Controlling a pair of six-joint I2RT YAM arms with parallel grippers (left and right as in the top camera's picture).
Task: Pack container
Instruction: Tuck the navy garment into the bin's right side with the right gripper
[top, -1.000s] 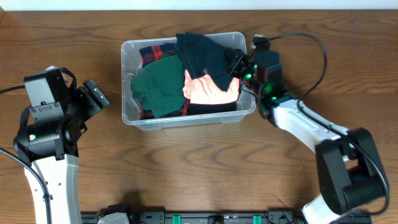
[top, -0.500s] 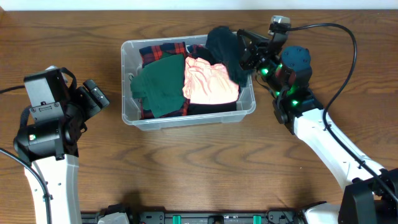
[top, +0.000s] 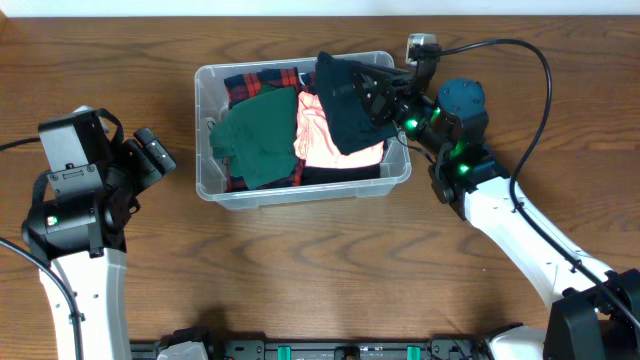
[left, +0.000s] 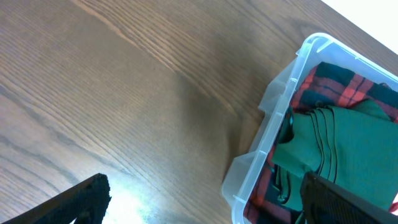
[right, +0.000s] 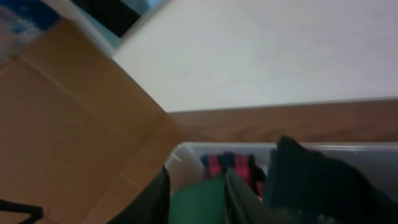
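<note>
The container (top: 204, 150) sits toward the far edge of the table (top: 300, 270), about midway along it, heaped with a plaid cloth (top: 260, 80), a green garment (top: 258, 135) and a pink garment (top: 318, 140). At its far right corner a dark garment (top: 345, 110) drapes partly over the pile and partly up toward my right pincer (top: 378, 98). That pincer hovers at the rim there, angled inward, as I judge, so the cloth falls inside and not over the wall. My wrist view shows its fingers a little apart with nothing clamped between them; whether a fold clings to one finger I cannot tell. My left pincer (top: 158, 158) rests near the table's left edge, fingers spread wide and empty, well apart from the container, which leaves the right arm room to work.
</note>
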